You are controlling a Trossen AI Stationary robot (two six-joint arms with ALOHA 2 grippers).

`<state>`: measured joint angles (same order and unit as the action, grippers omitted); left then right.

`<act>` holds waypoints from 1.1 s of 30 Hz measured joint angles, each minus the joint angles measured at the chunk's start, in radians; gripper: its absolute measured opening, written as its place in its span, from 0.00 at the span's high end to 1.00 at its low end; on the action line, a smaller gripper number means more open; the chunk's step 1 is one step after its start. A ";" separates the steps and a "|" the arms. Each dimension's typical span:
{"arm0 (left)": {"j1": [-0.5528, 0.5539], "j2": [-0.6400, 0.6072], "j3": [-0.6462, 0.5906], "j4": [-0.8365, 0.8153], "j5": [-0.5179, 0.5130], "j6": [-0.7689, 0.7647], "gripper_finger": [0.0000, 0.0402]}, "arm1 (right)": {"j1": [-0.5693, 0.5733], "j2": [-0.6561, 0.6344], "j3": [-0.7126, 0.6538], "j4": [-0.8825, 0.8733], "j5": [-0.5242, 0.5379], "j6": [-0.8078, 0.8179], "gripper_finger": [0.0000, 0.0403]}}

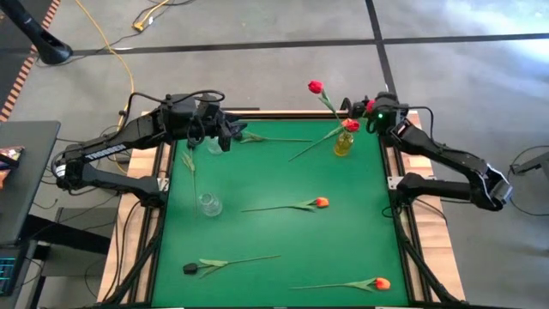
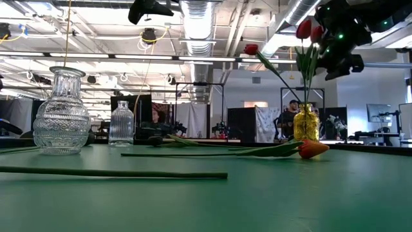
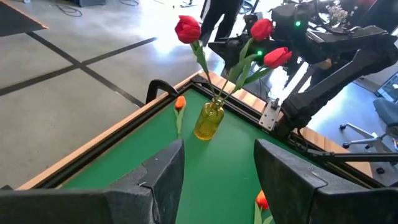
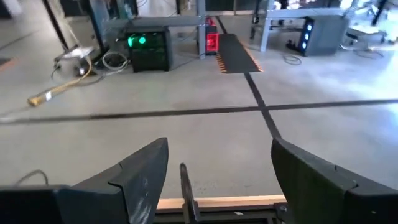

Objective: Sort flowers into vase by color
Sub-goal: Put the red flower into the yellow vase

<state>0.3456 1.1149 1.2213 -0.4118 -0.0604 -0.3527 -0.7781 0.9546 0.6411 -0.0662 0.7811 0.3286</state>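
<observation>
No legible brand, label or writing is seen on anything.

A small yellow glass vase (image 1: pixel 343 144) is stood at the far right of the green counter (image 1: pixel 274 232). Three red tulips (image 3: pixel 188 28) are held in it, thin green stems fanned upward; one is tilted far-left, two are leaned right toward the right tool (image 1: pixel 371 110).

Two clear cut-glass vases are seen on the left: one (image 1: pixel 209 204) mid-left, one (image 1: pixel 214 142) far-left just beside the left tool (image 1: pixel 230 133).

Loose flowers are laid flat, long axes mostly left-right:
- orange tulip (image 1: pixel 321 202) at centre, head pointed right
- orange tulip (image 1: pixel 382 282) near right, head pointed right
- dark near-black tulip (image 1: pixel 190 269) near left, head pointed left
- green stem (image 1: pixel 190 170) at left, run near-far; head not discernible
- green stem (image 1: pixel 279 138) at far centre, by the left tool

Left tool: fingers (image 3: pixel 165 174) apart, nothing clamped, aimed at the yellow vase. Right tool: fingers (image 4: pixel 146 165) apart, nothing between them, held above the far right counter edge next to the red heads.
</observation>
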 joint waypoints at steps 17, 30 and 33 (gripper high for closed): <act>0.000 0.000 0.000 -0.001 0.000 -0.003 0.55 | -0.064 0.000 0.000 0.020 -0.386 0.522 0.23; 0.000 0.000 0.000 -0.001 0.009 0.001 0.55 | -0.116 0.000 0.000 0.019 -0.544 0.443 0.23; 0.000 0.000 0.000 -0.001 0.011 0.001 0.55 | -0.117 0.000 0.000 0.015 -0.545 0.363 0.23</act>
<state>0.3454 1.1149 1.2213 -0.4129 -0.0490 -0.3519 -0.8951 0.9546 0.6411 -0.0515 0.2363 0.6916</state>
